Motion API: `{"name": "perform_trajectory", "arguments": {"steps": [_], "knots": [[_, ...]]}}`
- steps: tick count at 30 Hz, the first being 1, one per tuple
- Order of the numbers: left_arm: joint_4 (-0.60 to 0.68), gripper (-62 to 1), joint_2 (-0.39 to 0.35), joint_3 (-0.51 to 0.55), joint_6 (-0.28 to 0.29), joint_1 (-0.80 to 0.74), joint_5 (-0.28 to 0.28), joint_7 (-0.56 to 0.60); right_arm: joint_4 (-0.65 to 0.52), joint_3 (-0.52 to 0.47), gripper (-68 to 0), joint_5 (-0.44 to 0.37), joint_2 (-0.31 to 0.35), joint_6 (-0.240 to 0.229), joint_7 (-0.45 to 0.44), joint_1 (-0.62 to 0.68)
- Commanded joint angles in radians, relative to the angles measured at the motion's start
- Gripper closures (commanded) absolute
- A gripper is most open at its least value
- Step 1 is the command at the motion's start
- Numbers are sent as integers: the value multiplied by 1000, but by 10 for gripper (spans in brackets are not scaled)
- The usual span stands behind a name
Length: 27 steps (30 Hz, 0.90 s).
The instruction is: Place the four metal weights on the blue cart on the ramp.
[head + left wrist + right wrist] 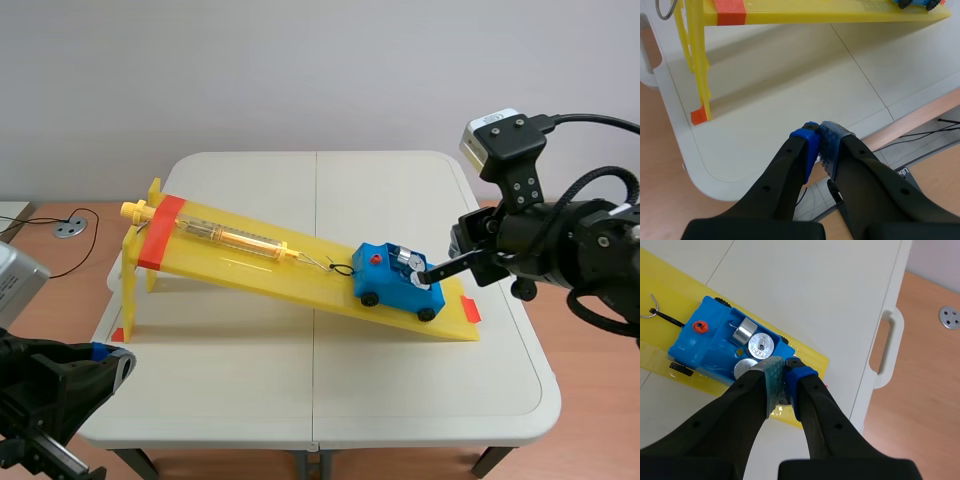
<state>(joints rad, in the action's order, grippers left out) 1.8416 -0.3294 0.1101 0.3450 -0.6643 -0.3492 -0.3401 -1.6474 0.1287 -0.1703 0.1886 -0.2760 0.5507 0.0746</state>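
Seemingly the job is close to its end. The cart (388, 283) sits at the low end of the ramp (290, 283), and weights (761, 346) are already on its deck. The right wrist view shows three: one lying on its side toward the cart's front, one upright beside it showing its round top, and one partly hidden by a finger. A fourth cannot be made out. It may sit under the gripper, so a full count cannot be confirmed.

The right gripper (785, 367) hangs over the cart's rear end, its tips at or just above the deck. Its fingers are drawn nearly together with only a thin slit between the pads, and nothing is clearly pinched there. A bit of grey shows low in the slit, but what it is cannot be told.

The left gripper (818, 132) is well away, off the table's (300, 390) near left corner, with its pads pressed together on nothing.

Judging by this, three placements are done. What is left is either the last weight or just clearing the right arm from the cart.
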Motion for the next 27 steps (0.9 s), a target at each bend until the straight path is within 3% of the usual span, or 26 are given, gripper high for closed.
{"name": "perform_trajectory", "arguments": {"steps": [1, 7, 27], "knots": [[68, -31, 16, 8, 36, 36, -74, 84, -49, -2, -7, 3, -7, 26, -181, -119], [68, -31, 16, 8, 36, 36, -74, 85, 20, 45, -7, 41, -51, 37, -188, -177], [68, -31, 16, 8, 36, 36, -74, 85, 134, 98, -7, 82, -77, 52, -248, -195]]}}
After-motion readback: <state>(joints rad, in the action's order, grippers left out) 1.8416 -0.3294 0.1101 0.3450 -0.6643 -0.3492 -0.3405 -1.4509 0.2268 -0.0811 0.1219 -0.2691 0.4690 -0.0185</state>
